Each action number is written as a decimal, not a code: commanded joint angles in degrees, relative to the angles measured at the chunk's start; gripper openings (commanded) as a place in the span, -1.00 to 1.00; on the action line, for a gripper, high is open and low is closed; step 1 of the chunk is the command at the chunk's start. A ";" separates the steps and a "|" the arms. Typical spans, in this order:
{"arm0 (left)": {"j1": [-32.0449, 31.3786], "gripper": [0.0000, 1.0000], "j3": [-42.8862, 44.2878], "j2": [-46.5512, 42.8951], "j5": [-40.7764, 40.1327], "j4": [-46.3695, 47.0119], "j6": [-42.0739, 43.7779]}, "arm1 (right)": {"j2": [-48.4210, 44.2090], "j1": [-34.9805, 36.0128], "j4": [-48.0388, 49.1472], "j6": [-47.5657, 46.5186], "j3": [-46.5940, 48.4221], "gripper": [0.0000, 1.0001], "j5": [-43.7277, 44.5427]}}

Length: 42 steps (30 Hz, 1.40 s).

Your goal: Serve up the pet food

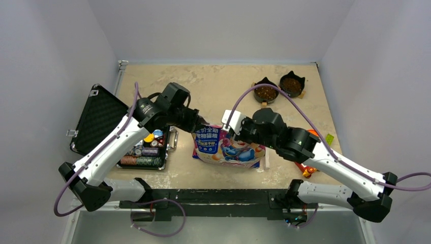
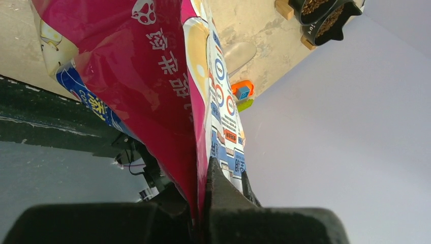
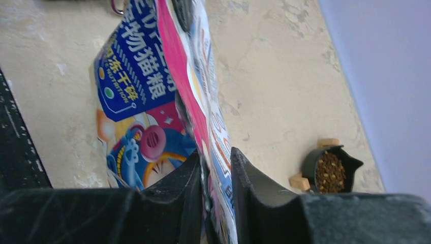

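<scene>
The pet food bag (image 1: 226, 145), pink, blue and white with cartoon print, stands at the middle of the table. My left gripper (image 1: 203, 125) is shut on its top left edge; in the left wrist view the bag (image 2: 152, 86) is pinched between the fingers of my left gripper (image 2: 203, 170). My right gripper (image 1: 238, 133) is slightly open around the top edge, near its middle; in the right wrist view its jaws (image 3: 216, 157) stand a little apart with the bag (image 3: 132, 81) between them. Two black cat-shaped bowls (image 1: 266, 92) (image 1: 292, 85) at the back right hold brown kibble. One bowl (image 3: 330, 170) shows in the right wrist view.
An open black case (image 1: 96, 119) lies at the left, with poker chips (image 1: 145, 152) in its tray. An orange toy (image 1: 307, 168) and a small green piece (image 1: 329, 138) lie right of the bag, under the right arm. The walls stand close on three sides.
</scene>
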 commanded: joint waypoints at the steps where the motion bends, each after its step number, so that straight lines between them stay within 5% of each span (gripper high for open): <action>1: 0.40 -1.00 0.63 -2.89 -2.27 3.86 -2.09 | -2.24 0.07 1.28 -2.44 -1.44 -0.35 5.43; 11: 1.49 -1.00 1.26 -3.75 -1.75 2.42 -3.68 | 4.51 0.07 0.22 -2.47 4.62 -0.23 7.58; 12: 1.80 -1.00 1.18 -4.06 -1.98 1.93 -3.81 | 4.04 0.03 0.47 -2.54 4.11 -0.29 8.79; 15: 3.29 -1.00 0.59 -5.04 -2.62 0.40 -4.08 | 1.31 -0.37 1.15 -3.62 1.08 -1.00 15.31; 23: 8.11 -1.00 0.10 -7.92 -4.01 -4.07 -2.13 | -11.70 -12.10 -1.34 -5.61 -10.46 -1.00 16.45; 42: 11.76 -1.00 1.47 -10.12 -5.21 -7.32 -0.44 | -21.65 -18.72 -4.97 -6.16 -14.98 -1.00 19.42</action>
